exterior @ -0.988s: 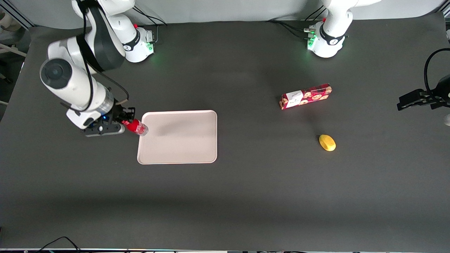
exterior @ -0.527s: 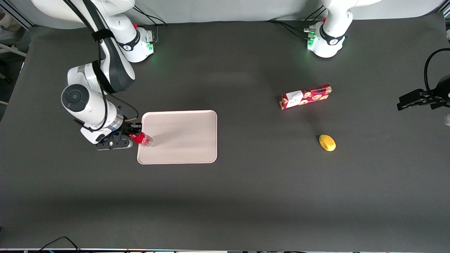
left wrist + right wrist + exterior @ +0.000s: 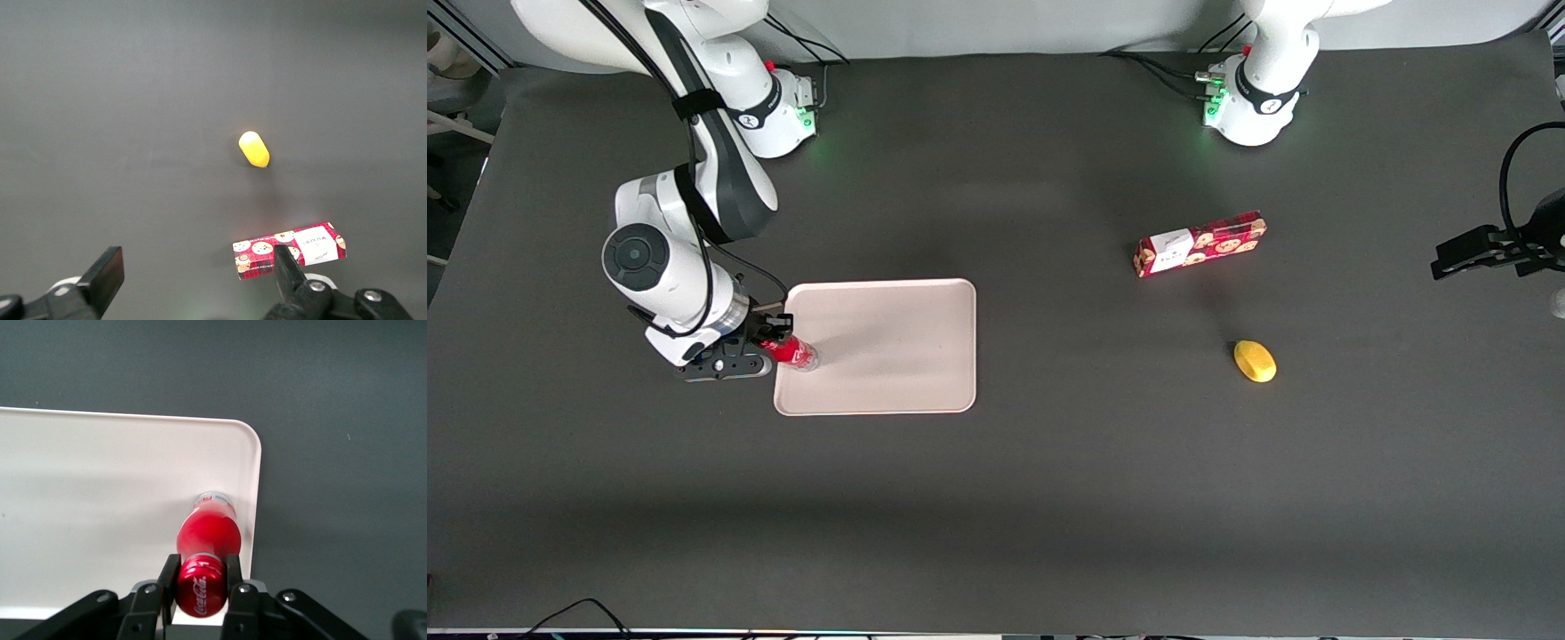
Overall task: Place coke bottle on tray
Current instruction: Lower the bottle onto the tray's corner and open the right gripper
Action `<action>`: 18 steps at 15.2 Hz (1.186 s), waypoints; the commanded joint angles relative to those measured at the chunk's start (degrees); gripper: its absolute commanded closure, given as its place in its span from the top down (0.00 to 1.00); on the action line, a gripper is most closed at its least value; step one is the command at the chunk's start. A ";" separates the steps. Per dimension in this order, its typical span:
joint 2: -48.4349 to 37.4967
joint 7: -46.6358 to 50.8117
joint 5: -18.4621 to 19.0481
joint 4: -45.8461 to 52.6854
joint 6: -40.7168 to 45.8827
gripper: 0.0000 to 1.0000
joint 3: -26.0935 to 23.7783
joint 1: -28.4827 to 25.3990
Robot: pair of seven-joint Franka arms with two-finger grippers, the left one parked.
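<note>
Tray (image 3: 889, 347) lay flat on the dark table (image 3: 996, 498), toward my working end. Only item on it: coke bottle (image 3: 791, 351), base down just inside the rim at the tray edge nearest my arm, approx upright w/ slight lean. Wrist view: bottle (image 3: 205, 550) base on tray (image 3: 100, 493) surface close to a rounded corner. My gripper (image 3: 769, 336) sat over that tray edge, jaws pinching the bottle at the neck, just under the red cap; in wrist view the gripper (image 3: 202, 577) had fingers (image 3: 233, 570) pressed to both sides of the neck. Rest of tray bare.

Other items well apart, toward parked arm's end: red cookie box (image 3: 1200, 244) lying flat; yellow lemon-like object (image 3: 1255, 361) nearer front camera than the box. Both also in left wrist view: box (image 3: 290, 250), yellow object (image 3: 254, 149). Neither near the tray.
</note>
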State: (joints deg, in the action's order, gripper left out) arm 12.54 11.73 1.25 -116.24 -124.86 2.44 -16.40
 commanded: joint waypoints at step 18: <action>-15.06 -0.56 0.42 7.26 16.65 1.00 1.94 0.06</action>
State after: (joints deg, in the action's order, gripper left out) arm 6.19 11.73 1.25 -107.17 -112.04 2.80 -16.40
